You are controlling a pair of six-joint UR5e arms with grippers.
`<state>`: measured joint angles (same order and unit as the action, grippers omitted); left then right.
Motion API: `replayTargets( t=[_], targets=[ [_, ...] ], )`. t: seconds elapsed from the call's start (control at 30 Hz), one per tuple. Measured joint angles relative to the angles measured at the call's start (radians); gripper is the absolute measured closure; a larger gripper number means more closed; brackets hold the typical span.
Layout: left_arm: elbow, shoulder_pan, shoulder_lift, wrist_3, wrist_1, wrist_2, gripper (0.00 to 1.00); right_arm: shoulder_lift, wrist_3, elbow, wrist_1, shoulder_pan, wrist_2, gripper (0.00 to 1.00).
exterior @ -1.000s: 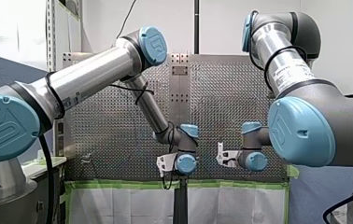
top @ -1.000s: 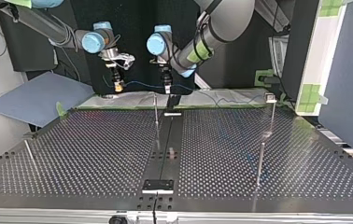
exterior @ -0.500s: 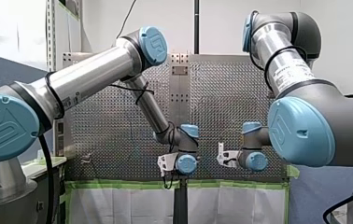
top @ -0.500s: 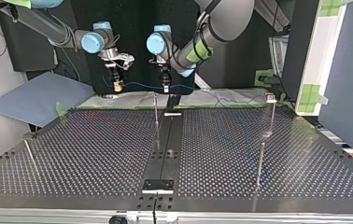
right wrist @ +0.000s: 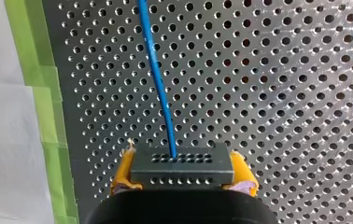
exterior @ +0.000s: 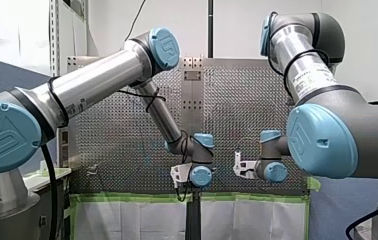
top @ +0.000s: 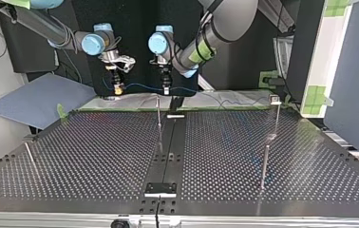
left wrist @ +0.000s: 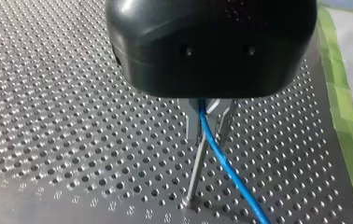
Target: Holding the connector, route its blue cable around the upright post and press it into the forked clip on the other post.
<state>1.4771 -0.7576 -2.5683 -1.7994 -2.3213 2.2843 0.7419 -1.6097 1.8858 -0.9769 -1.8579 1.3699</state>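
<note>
Wrists, front view: both sat low by the taped edge of the perforated table (exterior: 127,140), my left arm's beside my right arm's. No fingers showed there.

Top view: the right gripper (top: 118,88), at the view's left, carried the cable's end. The left gripper (top: 166,88) hung near it, just above the upright post (top: 158,114). The blue cable (top: 142,86) spanned the two, then trailed along the far edge toward the forked clip (top: 275,99). It was not yet seated, we judged.

Left wrist view: the metal fingers stood narrow about the cable, which ran between them and down beside the post.

Right wrist view: the yellow pads were clamped on the dark connector (right wrist: 182,163), and the cable left its face straight ahead.

We judged the wrap barely begun. To do it well, we would keep the span below the post's top, let the left fingers guide rather than drag, and hold the connector level so the cable does not kink.

Against a second before, both grippers had drifted slightly toward the top view's left and a touch higher. The span between them looked unchanged.
</note>
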Motion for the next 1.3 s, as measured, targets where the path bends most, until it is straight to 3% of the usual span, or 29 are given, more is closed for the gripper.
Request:
replayTargets(
  t=[0.47, 0.9, 1.3],
  targets=[
    [-0.042, 0.002, -0.017, -0.037, -0.019, -0.038, 1.00, 0.000, 0.000, -0.030, 0.029, 0.006, 0.001, 1.00],
    [-0.081, 0.009, -0.058, -0.076, -0.028, -0.030, 1.00, 0.000, -0.002, -0.037, 0.036, 0.016, 0.001, 1.00],
    [-0.092, 0.032, -0.058, -0.104, -0.039, -0.088, 1.00, 0.000, -0.003, -0.038, 0.037, 0.020, -0.005, 1.00]
  ],
)
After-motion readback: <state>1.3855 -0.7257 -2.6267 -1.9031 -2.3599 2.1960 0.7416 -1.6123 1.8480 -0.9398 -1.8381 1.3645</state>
